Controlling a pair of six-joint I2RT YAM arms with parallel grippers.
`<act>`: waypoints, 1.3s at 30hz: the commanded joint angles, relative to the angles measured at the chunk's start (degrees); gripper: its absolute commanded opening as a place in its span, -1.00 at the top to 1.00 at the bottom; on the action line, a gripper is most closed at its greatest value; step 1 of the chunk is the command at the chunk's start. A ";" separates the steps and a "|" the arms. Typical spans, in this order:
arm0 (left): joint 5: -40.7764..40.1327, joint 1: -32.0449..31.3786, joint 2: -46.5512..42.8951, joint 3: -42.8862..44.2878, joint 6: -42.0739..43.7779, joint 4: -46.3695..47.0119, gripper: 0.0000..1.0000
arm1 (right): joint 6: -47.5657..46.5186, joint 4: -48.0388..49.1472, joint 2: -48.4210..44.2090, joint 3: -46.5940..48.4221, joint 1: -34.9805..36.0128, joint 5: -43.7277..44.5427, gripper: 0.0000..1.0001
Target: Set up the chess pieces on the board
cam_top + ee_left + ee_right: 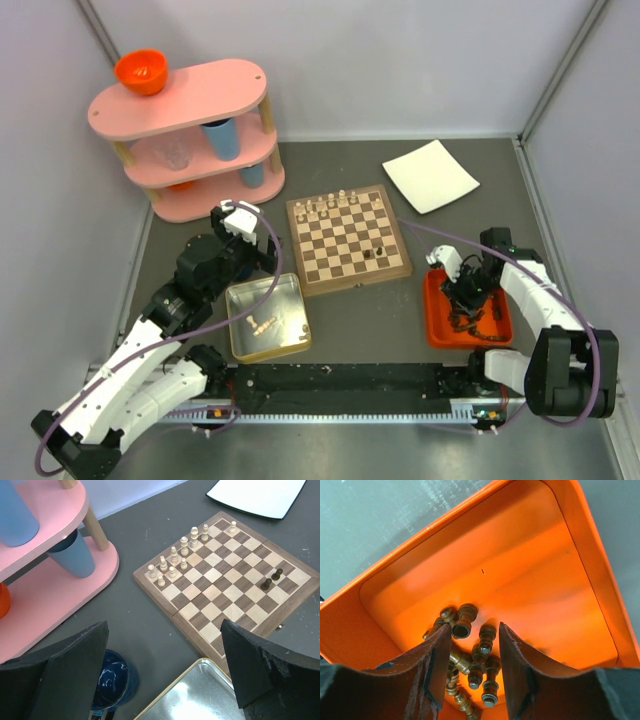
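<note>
- Hovering left of the board (345, 250), the left gripper (162, 666) has its jaws spread wide and empty.
- Below it, the silver tin (250, 300) holds a few pale pieces (263, 325).
- At centre, the board carries pale chessmen (330, 207) along its far edge and two dark chessmen (375, 249) near its right side.
- At right, the right gripper (472, 664) reaches into the orange tray (437, 322), jaws half-closed around heaped dark pieces (485, 635); I cannot tell whether one is gripped.

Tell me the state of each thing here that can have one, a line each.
Square wooden chessboard: unfolded flat, partly set.
Pale cream chess pieces on it: upright.
Two dark brown chess pieces on it: upright.
Orange plastic tray: holds dark pieces lying heaped.
Square silver metal tin: lidless, cream pieces lying inside.
Left gripper: open, empty.
Right gripper: over the tray's heap, grip unclear.
</note>
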 commanded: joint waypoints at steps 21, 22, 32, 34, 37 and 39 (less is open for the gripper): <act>-0.67 0.14 0.46 -0.33 0.56 3.12 -0.98 | 4.19 0.31 -3.15 5.68 0.55 -0.95 0.92; -0.67 0.14 0.37 -0.33 0.56 3.21 -0.98 | 5.07 0.39 -3.50 6.73 0.64 -1.12 0.92; -0.93 0.14 0.46 -0.42 0.56 3.12 -0.98 | 12.19 1.98 -6.93 11.30 0.64 -6.12 0.93; -0.85 0.14 0.64 -0.33 0.65 3.12 -0.98 | 14.81 2.06 -7.46 13.66 0.72 -10.50 0.93; -0.85 0.14 0.99 -0.33 0.56 3.12 -0.98 | 17.81 2.59 -4.93 17.26 1.69 -14.20 0.92; -1.20 0.14 0.90 -0.42 0.73 3.12 -0.98 | 18.34 2.77 -2.38 19.03 4.15 -14.92 0.92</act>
